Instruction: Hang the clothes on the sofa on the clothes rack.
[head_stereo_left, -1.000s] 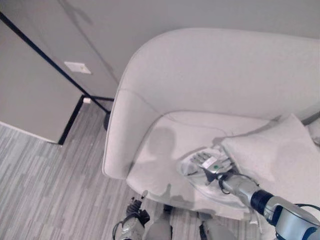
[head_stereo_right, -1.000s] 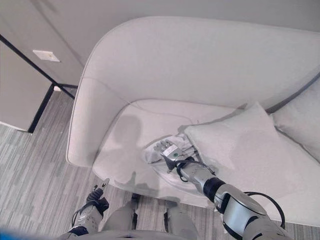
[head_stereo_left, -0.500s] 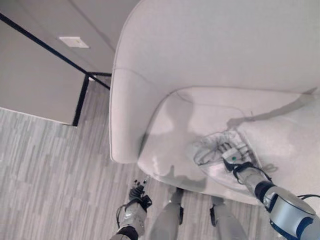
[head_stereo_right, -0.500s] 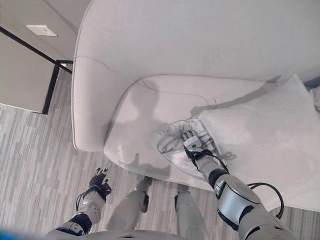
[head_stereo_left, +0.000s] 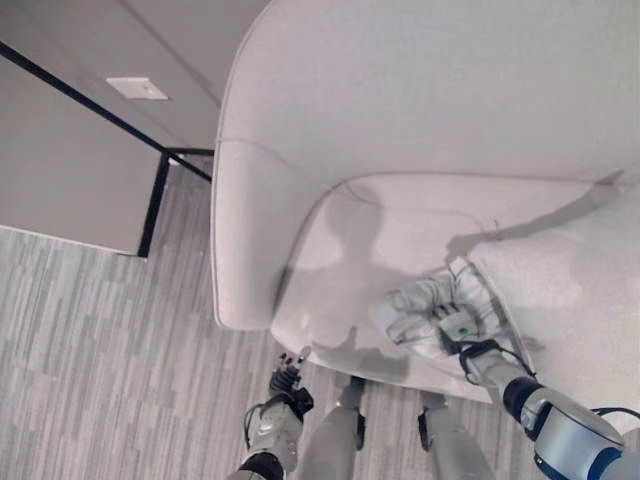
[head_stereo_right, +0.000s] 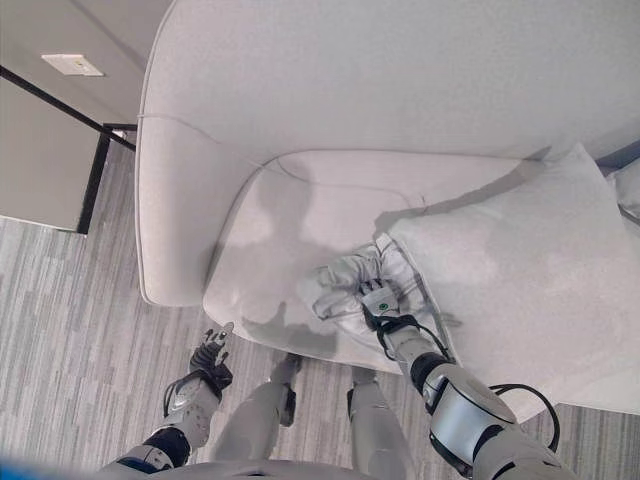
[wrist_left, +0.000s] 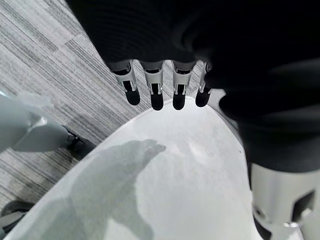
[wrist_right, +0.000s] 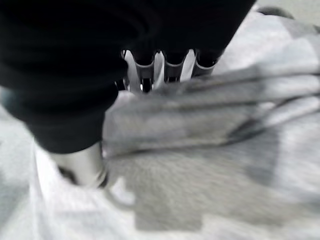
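Pale grey upholstery: the sofa (head_stereo_right: 400, 90) takes most of the head views, its curved back high and its left arm sweeping down to the seat's front edge.
Floor: grey striped planks (head_stereo_left: 90, 350) lie open on the sofa's left and along its front.
Wall panel: a grey panel with a black edge (head_stereo_left: 70, 170) stands beyond the sofa's left arm, well apart from it.
Cushion: a large pale cushion (head_stereo_right: 540, 270) covers the right part of the seat, its corner touching the clothes.
Seat room: the left half of the seat (head_stereo_right: 280, 240) is bare fabric.
Clothes: a crumpled light grey bundle (head_stereo_right: 345, 285) sits near the seat's front edge, just beside the cushion, its long axis running from front-left to back-right.
Right hand: (head_stereo_right: 378, 300) rests on the bundle, fingers (wrist_right: 165, 67) buried in the cloth folds, so I cannot tell its hold.
Left hand: (head_stereo_left: 285, 380) hangs off the seat front, fingers (wrist_left: 155, 92) straight, holding nothing.
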